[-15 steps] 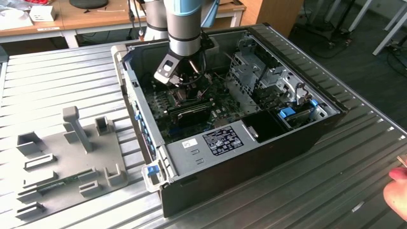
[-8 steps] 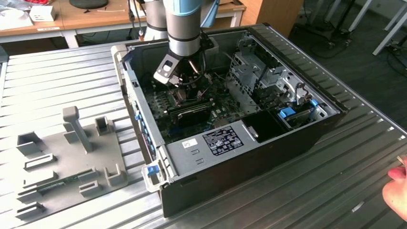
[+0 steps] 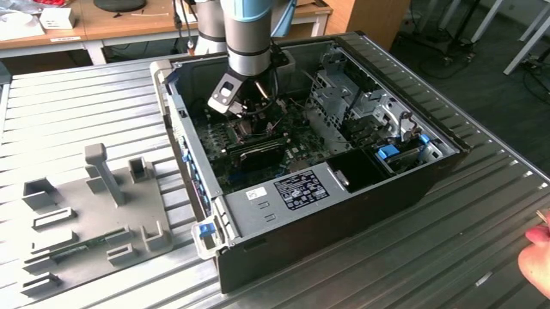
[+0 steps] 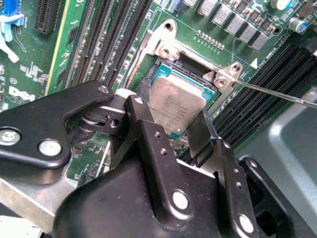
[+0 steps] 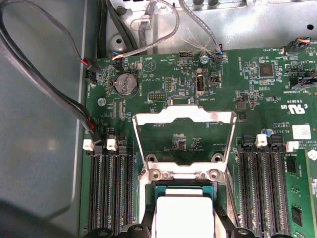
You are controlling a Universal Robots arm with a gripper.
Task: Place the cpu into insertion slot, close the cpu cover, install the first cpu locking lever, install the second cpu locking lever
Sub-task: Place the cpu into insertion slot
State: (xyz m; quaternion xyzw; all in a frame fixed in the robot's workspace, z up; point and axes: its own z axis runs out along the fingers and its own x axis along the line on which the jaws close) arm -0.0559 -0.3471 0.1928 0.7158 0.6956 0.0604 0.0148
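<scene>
Gripper (image 4: 168, 115) clamps the chip (image 4: 176, 101) just above the socket (image 4: 171, 64) — cover (image 5: 183, 114) raised — best lowered level, edges square.

cpu (image 4: 178, 96) near edge hidden behind gripper (image 4: 167, 109); in first wrist view cpu cut off by picture edge.

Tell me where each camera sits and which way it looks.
Exterior view: off the arm, high up, looking down into the open case; the arm shows.
Second wrist view: on the arm, looking past its fingers, which clasp the cpu.
First wrist view: on the arm, facing the board and open cover; fingers flank the cpu.
Both wrist views share the cpu.
</scene>
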